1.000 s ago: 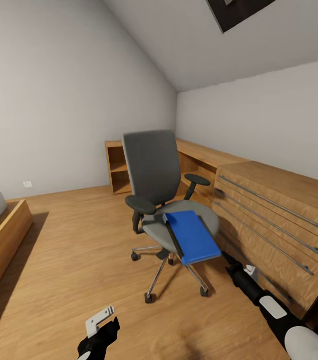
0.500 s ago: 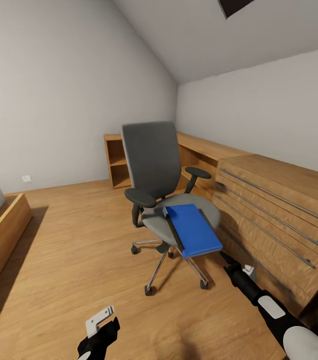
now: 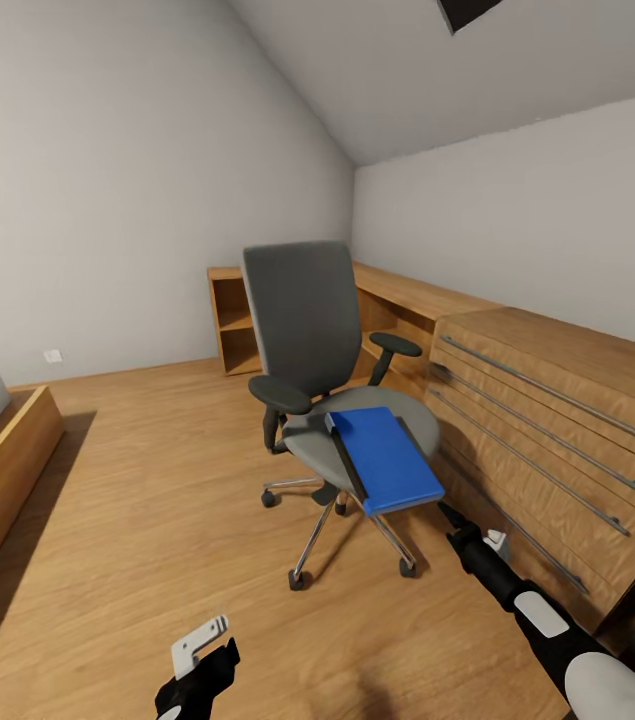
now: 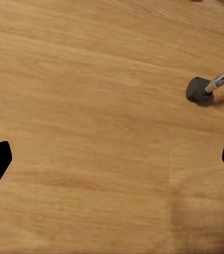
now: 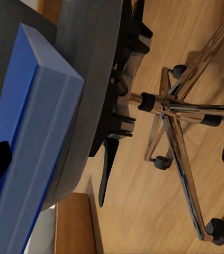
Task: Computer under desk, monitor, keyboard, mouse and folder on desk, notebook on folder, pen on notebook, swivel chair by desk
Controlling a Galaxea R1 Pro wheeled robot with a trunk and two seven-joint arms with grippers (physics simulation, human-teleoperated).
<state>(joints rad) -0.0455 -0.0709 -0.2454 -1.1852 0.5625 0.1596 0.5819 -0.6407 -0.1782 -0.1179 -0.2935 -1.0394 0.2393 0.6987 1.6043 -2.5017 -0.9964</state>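
One folder (image 3: 385, 462) seen flat on chair (image 3: 317, 350) seat, overhanging front edge at 5 o'clock. Judged stiff, light, slippery; best pinched at overhang. Right gripper (image 5: 112, 164) spread wide, just beside it; left gripper (image 4: 112, 159) also apart.

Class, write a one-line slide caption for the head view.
Blue folder resting on the grey swivel chair, right pincer reaching toward it.

Matt cloth swivel chair (image 3: 307, 330), chrome base, wood floor (image 3: 137, 500)
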